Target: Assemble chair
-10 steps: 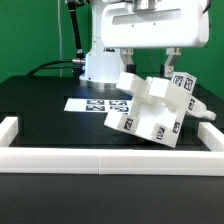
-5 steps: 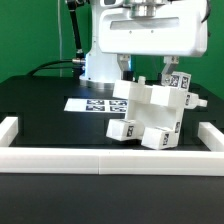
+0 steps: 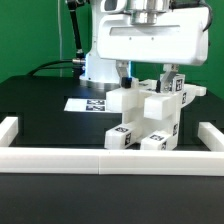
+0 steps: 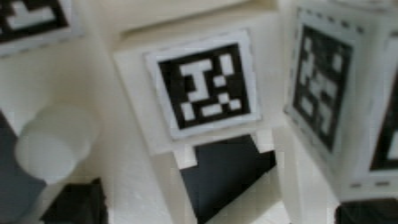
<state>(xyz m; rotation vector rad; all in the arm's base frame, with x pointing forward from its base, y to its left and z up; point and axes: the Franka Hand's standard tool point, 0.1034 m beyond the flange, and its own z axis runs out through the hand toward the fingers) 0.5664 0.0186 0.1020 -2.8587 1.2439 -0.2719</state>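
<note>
The chair (image 3: 148, 118) is a joined cluster of white blocky parts with black-and-white tags. It stands roughly upright on the black table, just behind the front wall. My gripper (image 3: 144, 74) hangs directly above it, one dark finger (image 3: 122, 71) on each side of the chair's top block, the jaws spread wide and closed on that block. The wrist view is filled by a tagged white chair part (image 4: 210, 85) very close to the camera. My fingertips cannot be made out there.
A low white border wall (image 3: 60, 160) runs along the front and both sides of the table. The marker board (image 3: 88, 103) lies flat behind the chair on the exterior view's left. The arm's white base (image 3: 100, 62) stands at the back.
The chair has swung from a strong tilt toward the exterior view's right to nearly upright, moving with the gripper, which has shifted slightly left and down.
</note>
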